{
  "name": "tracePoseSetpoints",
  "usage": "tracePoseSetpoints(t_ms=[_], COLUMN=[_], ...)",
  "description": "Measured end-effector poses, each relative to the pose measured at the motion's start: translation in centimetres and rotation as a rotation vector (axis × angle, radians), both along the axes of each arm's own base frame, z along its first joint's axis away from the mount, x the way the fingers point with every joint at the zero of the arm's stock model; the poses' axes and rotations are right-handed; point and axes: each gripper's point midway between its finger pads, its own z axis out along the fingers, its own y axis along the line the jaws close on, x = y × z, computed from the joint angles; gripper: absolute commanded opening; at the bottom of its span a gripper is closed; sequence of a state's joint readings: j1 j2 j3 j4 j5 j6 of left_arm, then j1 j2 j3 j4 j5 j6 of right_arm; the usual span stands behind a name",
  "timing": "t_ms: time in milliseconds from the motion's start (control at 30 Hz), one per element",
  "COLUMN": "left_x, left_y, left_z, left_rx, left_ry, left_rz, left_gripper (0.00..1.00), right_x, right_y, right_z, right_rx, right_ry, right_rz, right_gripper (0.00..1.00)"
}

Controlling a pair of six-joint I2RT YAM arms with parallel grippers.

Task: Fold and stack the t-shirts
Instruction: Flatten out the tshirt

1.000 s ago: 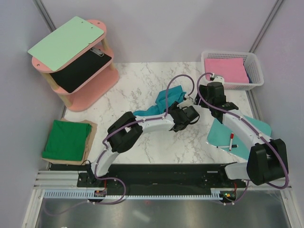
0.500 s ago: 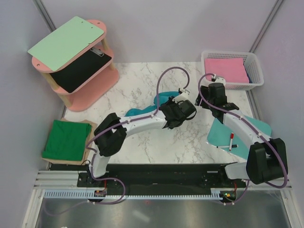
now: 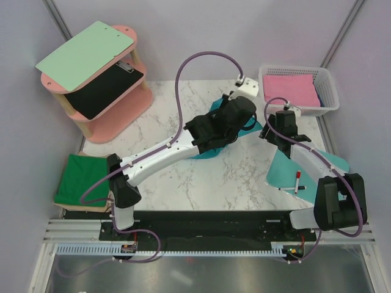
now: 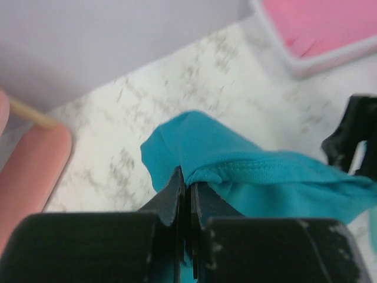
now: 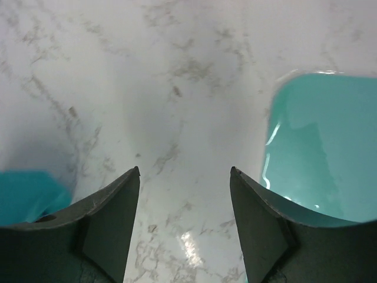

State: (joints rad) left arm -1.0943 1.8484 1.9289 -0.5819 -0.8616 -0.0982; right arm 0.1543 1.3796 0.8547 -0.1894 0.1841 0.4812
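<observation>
The teal-blue t-shirt [image 3: 254, 127] hangs from my left gripper over mid-table, mostly hidden under my left arm. My left gripper [image 3: 229, 116] is raised over it and shut on a hemmed edge of the shirt [image 4: 247, 177], with the jaws [image 4: 188, 177] pressed together on the cloth. My right gripper [image 3: 269, 131] is open and empty just right of the shirt, low over bare marble [image 5: 184, 171]. A corner of the shirt [image 5: 23, 191] shows at its lower left. The dark green t-shirt [image 3: 85, 180] lies folded on a brown board at the table's left edge.
A rigid teal board [image 3: 308, 165] with a red marker [image 3: 297, 181] lies at the right, also in the right wrist view [image 5: 324, 159]. A white basket [image 3: 324, 107] holds pink cloth at back right. A pink shelf [image 3: 116, 116] with a mint-green clipboard [image 3: 85, 55] stands at back left.
My left arm has stretched out and risen toward the back right, pulling the teal-blue shirt with it. My right gripper has shifted slightly right.
</observation>
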Motion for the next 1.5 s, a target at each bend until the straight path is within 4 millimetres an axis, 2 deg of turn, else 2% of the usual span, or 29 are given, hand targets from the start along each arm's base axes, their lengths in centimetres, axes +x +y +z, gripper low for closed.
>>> tracePoseSetpoints(t_ms=[167,233,300,367,433,567,667,733,767,833,900,933,967,1033,1067,1133,1167,1333,1433,1500], left_x=[-2.3,-3.8,-5.1,-6.0,-6.4,-6.1,-3.7,-0.7,0.6,2.9,3.7,3.3,2.2,0.8,-0.2,-1.2,-1.4,-0.8,-0.6,-0.7], left_y=[-5.5,-6.7,-6.8,-5.9,-4.1,0.9,5.8,10.3,12.6,18.0,22.2,24.1,25.3,28.0,29.0,30.1,30.3,29.8,29.4,29.1], left_z=[9.4,13.1,16.1,18.3,20.0,20.7,18.4,14.3,11.7,4.3,-3.2,-7.3,-11.5,-16.2,-18.5,-20.6,-21.0,-20.6,-20.1,-19.8], left_rx=[-0.169,-0.249,-0.319,-0.369,-0.398,-0.397,-0.394,-0.394,-0.385,-0.344,-0.289,-0.257,-0.217,-0.174,-0.157,-0.136,-0.141,-0.176,-0.184,-0.186], left_ry=[-0.11,-0.149,-0.178,-0.2,-0.219,-0.234,-0.204,-0.142,-0.107,-0.003,0.119,0.193,0.282,0.386,0.441,0.501,0.513,0.5,0.486,0.477], left_rz=[-0.164,-0.234,-0.286,-0.313,-0.312,-0.242,-0.113,0.025,0.1,0.282,0.429,0.497,0.544,0.636,0.679,0.732,0.751,0.753,0.74,0.73], left_gripper=[0.02,0.02,0.02,0.02,0.02,0.02,0.02,0.02,0.02,0.02,0.02,0.02,0.19,0.45,0.97,1.0,1.0,1.0,1.0,1.0], right_x=[-0.3,-0.4,-0.4,-0.2,-0.2,-0.4,-0.4,-0.4,-0.3,-0.3,-0.2,-0.2,-0.2,-0.4,-0.5,-0.9,-1.0,-2.9,-3.6,-4.1], right_y=[-5.7,-7.6,-8.3,-7.9,-7.4,-6.3,-5.7,-5.2,-5.1,-4.3,-3.7,-3.3,-2.7,-1.4,-0.7,1.1,2.4,8.9,9.5,9.2], right_z=[-1.9,-2.6,-3.1,-3.5,-3.9,-4.7,-5.0,-5.0,-4.9,-4.8,-4.8,-4.9,-5.1,-5.5,-5.5,-5.4,-5.1,-2.0,-0.8,-1.1], right_rx=[0.058,0.086,0.106,0.124,0.142,0.18,0.202,0.215,0.219,0.23,0.236,0.237,0.236,0.229,0.225,0.197,0.178,0.115,0.116,0.114], right_ry=[0.03,0.04,0.049,0.05,0.055,0.061,0.065,0.063,0.062,0.061,0.06,0.064,0.072,0.091,0.102,0.123,0.125,0.078,0.043,0.047], right_rz=[-0.2,-0.262,-0.282,-0.268,-0.248,-0.203,-0.171,-0.146,-0.135,-0.1,-0.072,-0.055,-0.033,0.014,0.035,0.096,0.139,0.358,0.389,0.383], right_gripper=[0.69,0.69,0.69,0.69,0.69,0.7,0.72,0.74,0.75,0.77,0.79,0.8,0.81,0.86,0.89,0.91,0.91,0.88,0.86,0.84])
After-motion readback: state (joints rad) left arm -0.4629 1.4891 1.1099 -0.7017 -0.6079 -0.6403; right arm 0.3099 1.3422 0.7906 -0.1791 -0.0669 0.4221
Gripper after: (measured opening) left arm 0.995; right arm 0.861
